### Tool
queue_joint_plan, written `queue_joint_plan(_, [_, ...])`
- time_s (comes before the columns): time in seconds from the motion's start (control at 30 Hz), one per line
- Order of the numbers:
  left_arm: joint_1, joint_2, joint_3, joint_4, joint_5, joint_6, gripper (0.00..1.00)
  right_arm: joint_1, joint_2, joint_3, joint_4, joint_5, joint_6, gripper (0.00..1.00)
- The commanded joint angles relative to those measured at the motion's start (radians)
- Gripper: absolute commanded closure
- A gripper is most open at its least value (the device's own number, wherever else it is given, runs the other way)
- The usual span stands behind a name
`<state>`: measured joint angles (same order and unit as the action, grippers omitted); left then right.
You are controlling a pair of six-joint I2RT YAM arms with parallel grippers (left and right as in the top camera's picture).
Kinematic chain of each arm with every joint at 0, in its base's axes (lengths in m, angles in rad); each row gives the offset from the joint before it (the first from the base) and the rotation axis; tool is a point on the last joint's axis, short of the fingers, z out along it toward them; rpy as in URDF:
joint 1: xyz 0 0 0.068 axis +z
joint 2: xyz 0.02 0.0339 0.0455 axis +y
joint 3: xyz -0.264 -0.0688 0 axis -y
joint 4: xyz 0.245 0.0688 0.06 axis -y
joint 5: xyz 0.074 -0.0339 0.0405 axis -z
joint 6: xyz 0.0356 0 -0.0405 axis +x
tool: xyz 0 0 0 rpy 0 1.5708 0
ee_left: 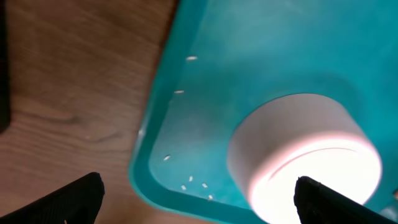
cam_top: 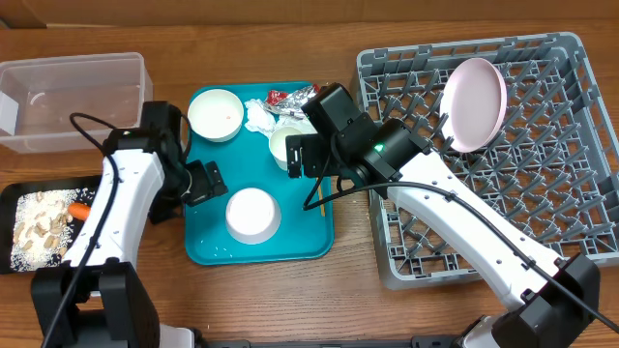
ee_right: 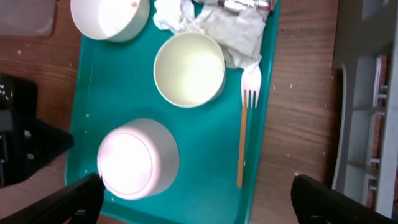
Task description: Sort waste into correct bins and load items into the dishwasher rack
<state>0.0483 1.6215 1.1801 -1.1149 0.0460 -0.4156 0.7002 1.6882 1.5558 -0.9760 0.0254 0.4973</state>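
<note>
A wooden table (cam_top: 253, 39) fills the overhead view, mid-brown with darker grain running side to side. Bare wood shows at 12 o'clock, along the 6 o'clock edge and in a strip at 9 o'clock. The light is soft and even, and the shadows on the wood are faint.

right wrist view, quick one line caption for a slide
Teal tray holding an upside-down white bowl, a white cup, a white fork, a wooden stick and crumpled napkins.

Pink plate (cam_top: 474, 103) aslant in grey rack (cam_top: 546, 203)
</note>
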Motion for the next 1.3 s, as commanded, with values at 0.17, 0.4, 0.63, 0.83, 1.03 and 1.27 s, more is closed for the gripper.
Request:
queue_joint_plan(0.17, [0.044, 0.01, -0.014, -0.03, -0.027, -0.014, 0.58, -0.002, 0.08, 0.014, -0.072, -0.087, 0.0, 0.0])
queue_joint_plan(0.4, [0.038, 0.01, -0.016, -0.027, -0.024, -0.015, 0.96, 0.0, 0.216, 0.014, -0.07, -0.243, -0.051, 0.69])
queue_joint_plan(0.63, [0.035, 0.01, -0.071, 0.017, -0.002, -0.019, 0.96, 0.001, 0.303, 0.014, -0.059, -0.255, 0.035, 0.96])
queue_joint_plan(0.83, [0.034, 0.01, -0.126, 0.061, 0.023, -0.019, 0.96, 0.007, 0.342, -0.002, -0.007, -0.255, 0.072, 0.96])
queue_joint_plan(1.03, [0.008, 0.011, -0.146, 0.104, 0.051, -0.019, 0.96, 0.021, 0.351, -0.07, 0.08, -0.255, 0.156, 0.96])
queue_joint_plan(1.27, [-0.031, 0.024, -0.179, 0.148, 0.048, -0.063, 0.96, 0.052, 0.351, -0.122, 0.148, -0.256, 0.216, 0.96])
